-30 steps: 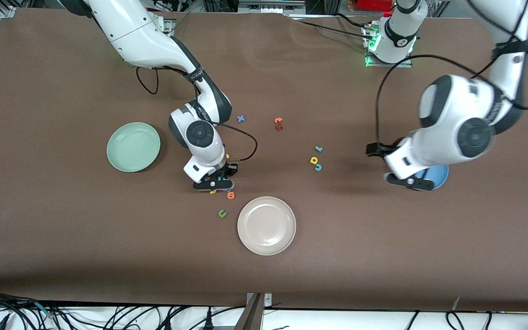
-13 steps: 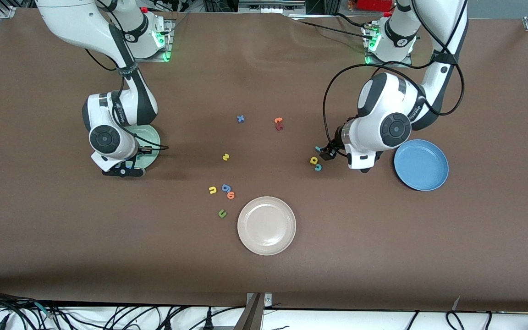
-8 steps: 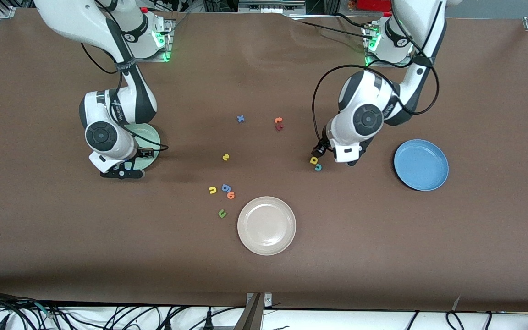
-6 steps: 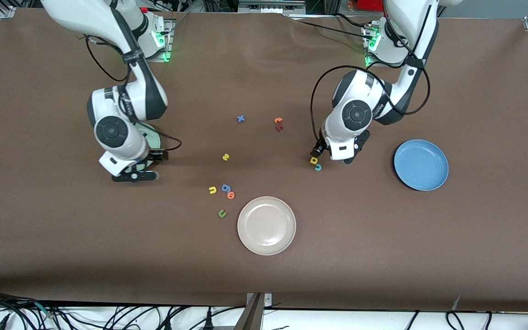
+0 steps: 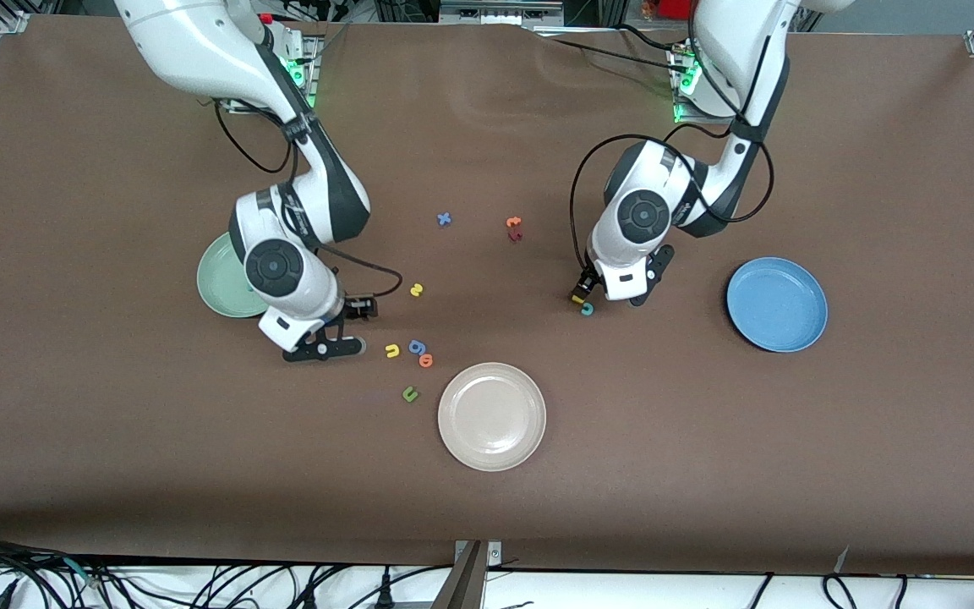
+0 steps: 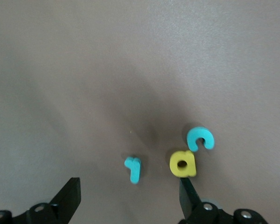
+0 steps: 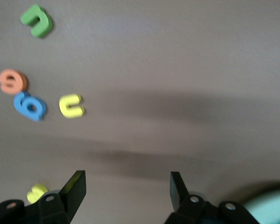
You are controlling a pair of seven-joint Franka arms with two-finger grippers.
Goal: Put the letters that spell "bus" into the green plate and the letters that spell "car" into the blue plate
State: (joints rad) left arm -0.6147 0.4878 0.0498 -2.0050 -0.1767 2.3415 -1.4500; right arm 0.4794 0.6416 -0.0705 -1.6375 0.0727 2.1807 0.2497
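My left gripper point(image 5: 601, 289) point(image 6: 129, 198) hangs open just above the table. The teal r point(image 6: 133, 169) lies between its fingers, and the yellow a point(image 6: 182, 163) point(image 5: 577, 298) lies by one fingertip. The teal c point(image 6: 200, 138) point(image 5: 588, 309) lies beside the a. My right gripper point(image 5: 343, 328) point(image 7: 127, 189) is open and empty over bare table, between the green plate point(image 5: 215, 283) point(image 7: 270, 210) and the yellow u point(image 5: 392, 350) point(image 7: 71, 105). The yellow s point(image 5: 417, 290) point(image 7: 37, 192) lies close by. The blue plate point(image 5: 777, 304) sits toward the left arm's end.
A blue letter point(image 5: 417, 347), an orange one point(image 5: 426, 360) and a dark green u point(image 5: 409, 393) lie by the yellow u. The beige plate point(image 5: 492, 416) sits nearer the camera. A blue x point(image 5: 444, 219) and orange and red letters point(image 5: 514, 228) lie mid-table.
My right gripper has left the green plate and swung toward the yellow u and s. My left gripper has come from beside the blue plate and settled over the r and a.
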